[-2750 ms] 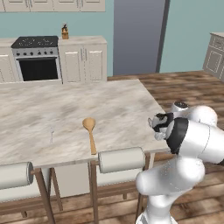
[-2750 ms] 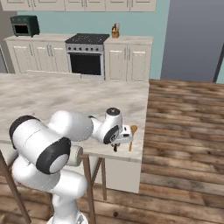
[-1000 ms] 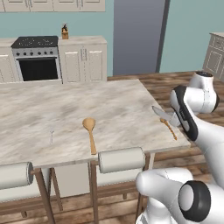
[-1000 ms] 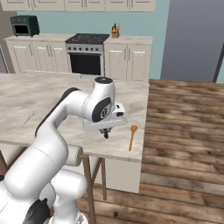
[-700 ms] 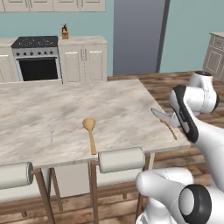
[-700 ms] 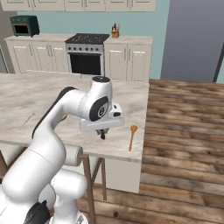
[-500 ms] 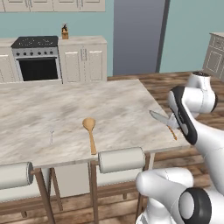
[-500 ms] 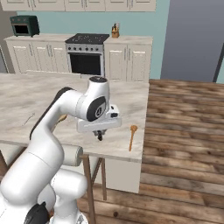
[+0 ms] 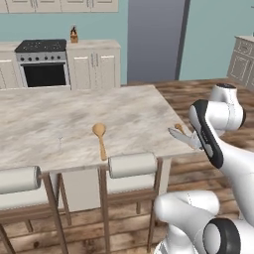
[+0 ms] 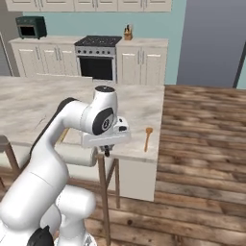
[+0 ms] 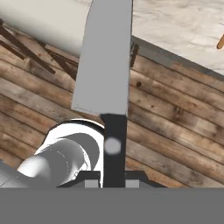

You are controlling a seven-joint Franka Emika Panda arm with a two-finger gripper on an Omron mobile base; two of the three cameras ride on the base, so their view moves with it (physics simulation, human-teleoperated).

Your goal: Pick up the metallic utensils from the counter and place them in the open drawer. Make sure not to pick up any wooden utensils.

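Note:
My gripper [image 11: 113, 181] is shut on the black handle of the knife [image 11: 107, 57]; its silver blade points away from the hand over the wood floor, just off the counter [image 11: 183, 24]. In the left base view the knife [image 9: 181, 137] juts left from my gripper [image 9: 197, 145] at the counter's [image 9: 74, 114] right near corner. The tan wooden spoon [image 9: 100, 137] lies near the front edge, and a thin faint fork [image 9: 60, 141] lies left of it. The orange-brown wooden spoon [image 10: 148, 138] rests by the right edge, close to my gripper [image 10: 106, 151]. The drawer is out of view.
Two padded stools [image 9: 132, 164] [image 9: 17, 178] stand against the counter's near side, one right under the hand [image 10: 79, 156]. A stove [image 9: 42, 62] and white cabinets line the back wall. Open wood floor [image 10: 202, 144] lies to the right of the island.
The hand with the knife has sunk a little and drifted toward the counter's near corner. The spoons and fork lie where they were.

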